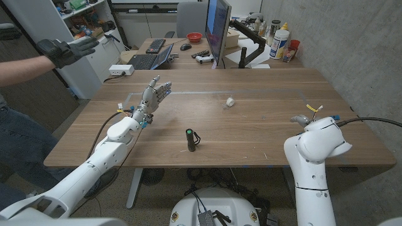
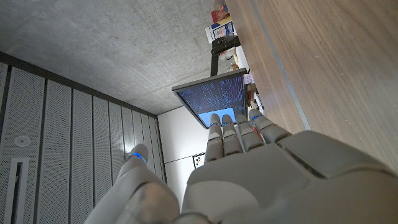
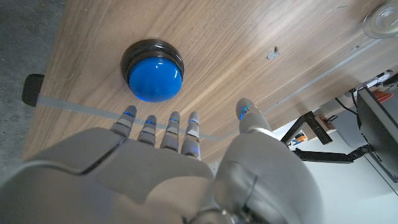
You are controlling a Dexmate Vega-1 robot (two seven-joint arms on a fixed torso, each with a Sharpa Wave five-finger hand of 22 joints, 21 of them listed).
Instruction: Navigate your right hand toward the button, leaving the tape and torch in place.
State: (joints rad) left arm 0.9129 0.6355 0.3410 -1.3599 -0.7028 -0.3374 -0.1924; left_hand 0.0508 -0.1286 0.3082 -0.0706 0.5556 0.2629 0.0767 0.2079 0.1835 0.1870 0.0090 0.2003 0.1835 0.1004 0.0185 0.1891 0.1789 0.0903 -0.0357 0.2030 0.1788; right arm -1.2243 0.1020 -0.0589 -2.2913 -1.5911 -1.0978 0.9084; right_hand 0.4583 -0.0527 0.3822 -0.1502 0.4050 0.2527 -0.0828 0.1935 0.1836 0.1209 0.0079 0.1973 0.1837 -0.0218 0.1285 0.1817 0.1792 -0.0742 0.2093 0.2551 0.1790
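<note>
A blue dome button on a black base sits on the wooden table near its edge. My right hand hovers just short of it, fingers spread and holding nothing. In the head view only a grey bit of that hand shows past the white forearm. The black torch lies at the table's front middle. A small pale tape roll lies further back. My left hand is raised over the table's left part, fingers straight, holding nothing.
A person's arm in a black glove reaches in at the upper left. A monitor and a laptop stand on the desk behind. Grey tape lines mark the tabletop. The table's right edge runs close to my right arm.
</note>
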